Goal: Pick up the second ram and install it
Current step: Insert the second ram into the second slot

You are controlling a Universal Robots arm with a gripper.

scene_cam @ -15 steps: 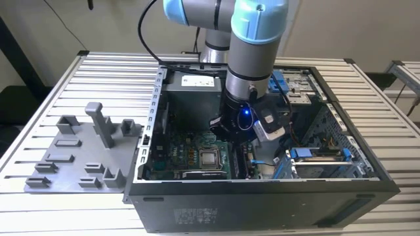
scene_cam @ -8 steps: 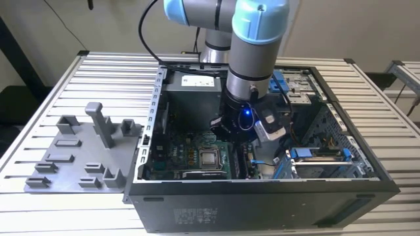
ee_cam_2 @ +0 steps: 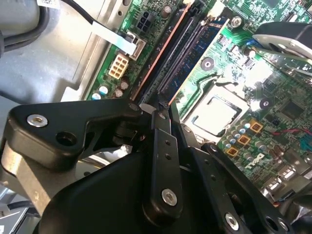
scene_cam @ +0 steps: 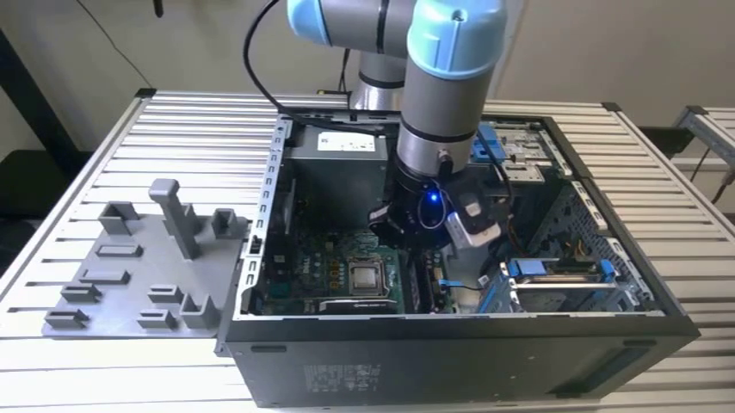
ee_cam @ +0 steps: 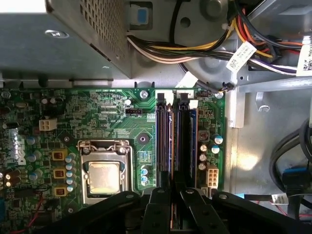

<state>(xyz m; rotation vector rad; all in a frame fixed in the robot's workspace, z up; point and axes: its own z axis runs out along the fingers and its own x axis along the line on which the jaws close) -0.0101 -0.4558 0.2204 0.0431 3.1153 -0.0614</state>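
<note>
Hand [ee_cam: 171, 204] over motherboard [ee_cam: 97, 117] slots (second ram [ee_cam: 192, 141] alongside).

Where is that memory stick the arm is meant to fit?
The ram stands on edge in a slot on the motherboard, beside the processor socket, straight ahead of the tool in both wrist views.

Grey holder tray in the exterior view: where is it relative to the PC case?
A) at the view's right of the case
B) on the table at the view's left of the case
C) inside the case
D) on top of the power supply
B: the grey holder tray lies on the slatted table, at the exterior view's left of the open PC case.
</note>
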